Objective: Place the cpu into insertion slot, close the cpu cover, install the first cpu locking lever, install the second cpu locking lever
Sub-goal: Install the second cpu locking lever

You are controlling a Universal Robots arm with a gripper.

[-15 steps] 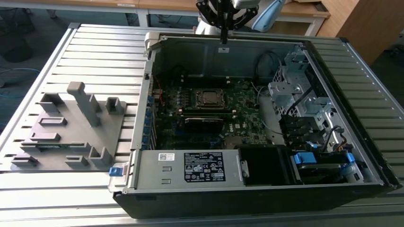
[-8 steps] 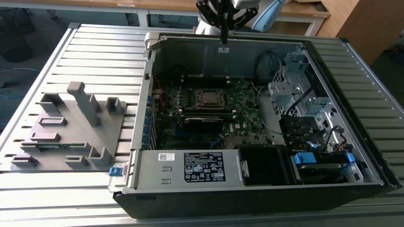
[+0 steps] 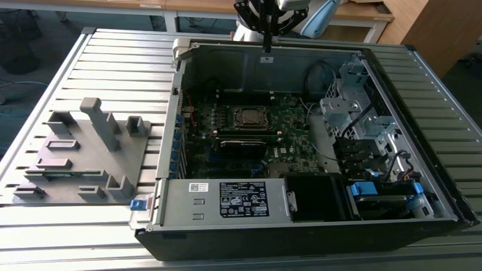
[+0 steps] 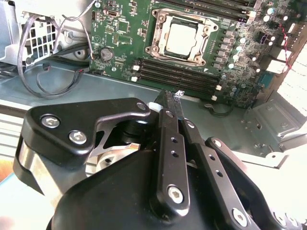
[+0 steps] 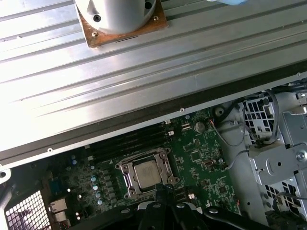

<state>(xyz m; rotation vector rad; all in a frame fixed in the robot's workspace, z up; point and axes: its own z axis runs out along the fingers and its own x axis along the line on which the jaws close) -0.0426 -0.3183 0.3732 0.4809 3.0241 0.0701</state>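
The gripper (image 3: 267, 45) hangs high over the open computer case (image 3: 301, 226), above its far wall at about twelve o'clock from the motherboard (image 3: 290, 121) in the exterior view, well apart from the board. In the second wrist view its two black fingers (image 4: 171, 129) lie pressed together with nothing between them, so the jaws are closed and empty. The cpu (image 4: 181, 38), silvery and square, already sits in the insertion slot (image 4: 160, 26) near the middle of the motherboard; in the exterior view the socket lies at roughly six o'clock from the gripper, with the black memory slots (image 3: 242, 134) just beside it on the near side. The cpu cover (image 4: 199, 56) appears to lie flat as a metal frame around the chip, though whether it is fully seated is too small to tell, and the state of the locking levers cannot be made out. To the exterior view's left, at nine o'clock from the case, a grey fixture block (image 3: 79, 152) stands on the slatted table (image 3: 113, 51). My judgement: placing looks done and closing the cover probably so, which would put the first locking lever in hand. That calls for a careful descent to the socket's edge with closed fingertips, pushing the thin lever without scraping the chip or neighbouring components.
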